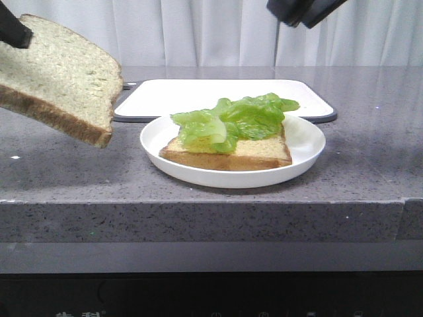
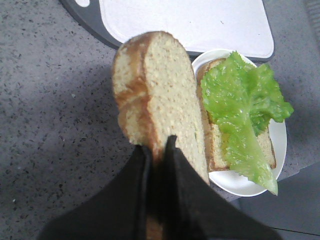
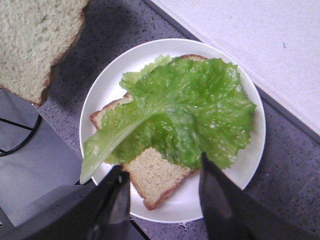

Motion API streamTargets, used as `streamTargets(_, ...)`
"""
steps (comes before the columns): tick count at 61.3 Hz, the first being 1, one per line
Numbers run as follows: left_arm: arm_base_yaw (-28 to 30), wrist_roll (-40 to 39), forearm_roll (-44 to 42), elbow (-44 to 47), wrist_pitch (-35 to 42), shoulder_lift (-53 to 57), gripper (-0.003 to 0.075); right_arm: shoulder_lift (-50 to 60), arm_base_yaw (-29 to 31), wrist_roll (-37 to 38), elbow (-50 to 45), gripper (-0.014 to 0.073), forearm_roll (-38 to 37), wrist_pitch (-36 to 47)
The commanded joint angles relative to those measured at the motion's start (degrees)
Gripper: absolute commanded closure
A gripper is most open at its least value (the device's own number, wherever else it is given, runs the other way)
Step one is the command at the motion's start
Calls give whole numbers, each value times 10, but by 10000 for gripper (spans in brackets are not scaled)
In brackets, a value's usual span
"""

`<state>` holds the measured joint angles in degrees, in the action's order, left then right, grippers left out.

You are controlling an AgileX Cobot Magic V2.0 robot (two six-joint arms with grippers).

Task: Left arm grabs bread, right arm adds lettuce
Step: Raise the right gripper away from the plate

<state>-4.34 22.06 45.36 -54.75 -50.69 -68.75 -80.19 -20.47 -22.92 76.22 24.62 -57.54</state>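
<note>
a: status of left gripper (image 2: 159, 150)?
b: jaws pinched on the bread (image 1: 56, 79). slice is held tilted in the air, clear of the counter (image 1: 370, 165), at 9 o'clock from the plate (image 1: 307, 142).
a: status of right gripper (image 3: 162, 192)?
b: jaws spread, nothing between them. it hangs above the plate's near rim.
a: location of lettuce (image 1: 234, 119)?
b: lying on the second slice (image 1: 258, 153), which sits flat in the plate. the leaf overhangs that slice on several sides.
a: other items?
b: white cutting board (image 1: 198, 96) at 12 o'clock from the plate, just beside it.
</note>
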Motion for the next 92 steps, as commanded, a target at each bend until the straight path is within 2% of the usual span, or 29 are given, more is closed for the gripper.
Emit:
streamTargets(1,1,2,28,-15,17,16,739,32,0,-5,10,344,10,12)
streamTargets(12,1,2,28,-15,17,16,739,45,0,-6,2,598,-1,15)
streamTargets(18,1,2,28,-15,17,16,739,48,0,-6,-1,643,-8,17)
streamTargets(36,1,2,30,-15,17,16,739,97,17,15,-27,644,-46,82)
streamTargets(53,1,2,30,-15,17,16,739,224,84,25,-176,644,-57,203)
streamTargets(69,1,2,30,-15,17,16,739,369,87,25,-318,644,-65,296)
streamTargets(92,1,2,31,-15,17,16,739,572,87,24,-482,644,-69,343)
